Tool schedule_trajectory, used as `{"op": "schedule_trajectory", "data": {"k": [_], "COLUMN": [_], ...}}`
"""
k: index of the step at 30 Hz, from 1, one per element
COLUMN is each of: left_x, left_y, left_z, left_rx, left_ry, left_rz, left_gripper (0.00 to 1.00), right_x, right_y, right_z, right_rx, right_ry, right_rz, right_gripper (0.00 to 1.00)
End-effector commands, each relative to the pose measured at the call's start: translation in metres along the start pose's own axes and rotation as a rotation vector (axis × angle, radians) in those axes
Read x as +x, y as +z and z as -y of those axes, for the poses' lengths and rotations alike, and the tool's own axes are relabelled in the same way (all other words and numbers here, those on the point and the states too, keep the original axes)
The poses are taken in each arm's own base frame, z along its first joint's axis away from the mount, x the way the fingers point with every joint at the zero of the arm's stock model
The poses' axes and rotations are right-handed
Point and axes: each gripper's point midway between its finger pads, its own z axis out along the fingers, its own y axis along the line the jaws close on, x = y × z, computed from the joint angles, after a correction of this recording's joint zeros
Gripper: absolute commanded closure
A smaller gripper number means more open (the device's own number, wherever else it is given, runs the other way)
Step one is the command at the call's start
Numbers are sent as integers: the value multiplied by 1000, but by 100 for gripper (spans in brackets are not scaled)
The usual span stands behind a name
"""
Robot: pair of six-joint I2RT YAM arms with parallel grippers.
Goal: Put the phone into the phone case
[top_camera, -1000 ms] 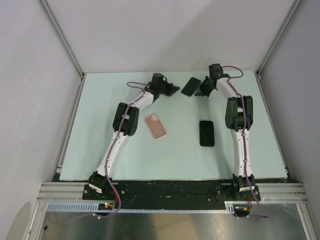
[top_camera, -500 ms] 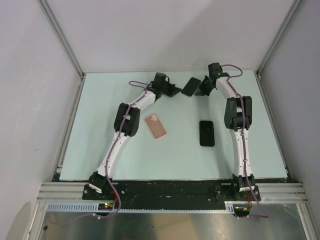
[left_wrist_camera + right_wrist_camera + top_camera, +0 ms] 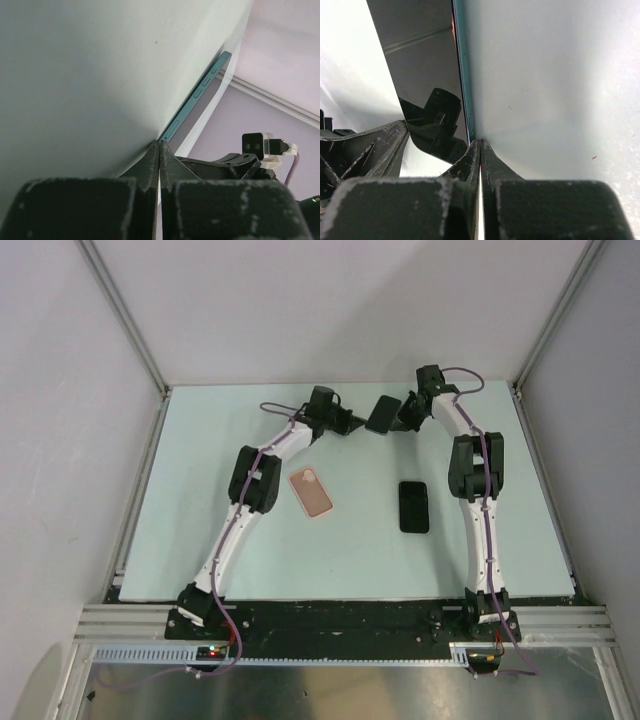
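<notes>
No text, label, brand or number is readable in any view. Teal-edged phone (image 3: 382, 414) and pink phone case (image 3: 311, 492) are too small in the top view for any marking to be legible. The wrist views show only the phone's side buttons and dark screen.

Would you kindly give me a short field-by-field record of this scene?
Phone: dark teal-edged phone, far centre of pale green table, between both pincers
Left pincer: shut, tip at phone's edge
Right pincer: shut, tip at phone's opposite edge
Case: pink phone case, flat, beside left arm
Other: black rectangular slab, flat, beside right arm
</notes>
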Motion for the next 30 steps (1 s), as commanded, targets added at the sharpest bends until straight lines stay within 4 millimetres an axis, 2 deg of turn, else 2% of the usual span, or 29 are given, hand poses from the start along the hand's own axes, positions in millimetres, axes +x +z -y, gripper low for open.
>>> {"op": "schedule_trajectory", "data": {"k": [1,4,14,18,21,24,27,30], "left_x": [50,62,95,103,99,88,68,46], "left_y": [-11,-16,-32,-45,-65,-80,-89,-88], "left_z": [-9,-18,-30,-37,-30,-18,-1,10], "left_rx": [-70,-97,-137,-162,-161,-141,-109,-85], "left_ry": [48,66,134,155,189,222,249,221], "left_rz": [-109,-129,-177,-186,-164,-138,-96,-67], "left_gripper": [100,100,100,100,100,100,100,100], "right_x": [27,33,60,70,65,55,46,37], "right_y": [9,7,-6,-16,-27,-36,-40,-38], "right_z": [14,17,28,43,45,37,33,32], "right_rx": [54,60,84,107,117,122,119,99], "right_ry": [-32,-37,-56,-33,-40,-53,-48,-7], "right_rz": [-58,-64,-82,-78,-37,-2,22,25], "right_gripper": [100,100,100,100,100,100,100,100]}}
